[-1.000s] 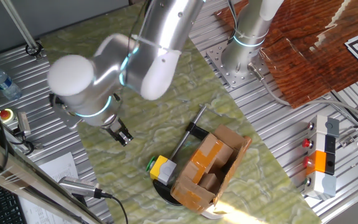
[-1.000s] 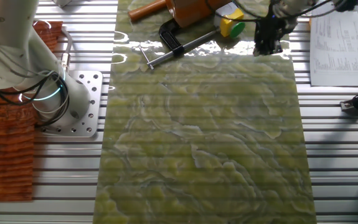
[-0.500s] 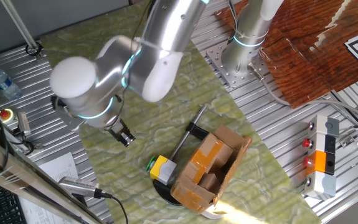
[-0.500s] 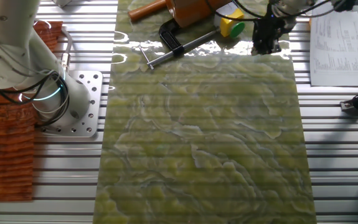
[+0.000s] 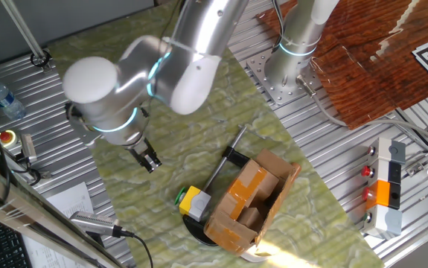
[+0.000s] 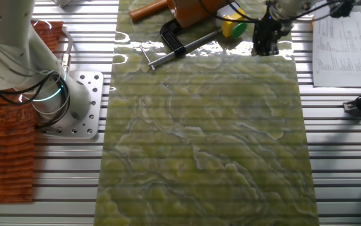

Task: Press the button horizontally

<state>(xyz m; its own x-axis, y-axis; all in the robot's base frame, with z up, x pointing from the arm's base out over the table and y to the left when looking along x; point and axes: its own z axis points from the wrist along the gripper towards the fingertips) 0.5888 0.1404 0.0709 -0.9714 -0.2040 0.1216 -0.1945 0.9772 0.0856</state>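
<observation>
Nearest the lower edge of one fixed view: a dark keyboard corner, printed sheets of paper [image 5: 63, 205] and a grey handheld tool [image 5: 94, 224] on the ribbed metal table [image 5: 325, 126]. Just beyond, on the green marbled mat [image 5: 199, 141], a small yellow cube box [image 5: 196, 202] wedged against an open cardboard box [image 5: 251, 199]. On the cube's left face, the button [image 5: 179, 198], small, round, green, dark-rimmed. Button axis lying level with the mat, face turned left and slightly toward the upper edge, away from the cardboard box. A black clamp with a long silver bar [image 5: 225, 165] beside the cardboard box. Left of the button and a little farther back, the gripper [image 5: 149, 161], dark, hanging down from a silver arm with a cyan ring, tips close above the mat, apart from the button. Fingers closed. Farther back, the arm's round base [image 5: 288, 63], a rust-red cloth [image 5: 377, 52], a small water bottle [image 5: 1, 97] at far left.

From the other fixed view, near to far: mat, then gripper [image 6: 265, 41] just right of the button [image 6: 239, 29], button face toward it.
</observation>
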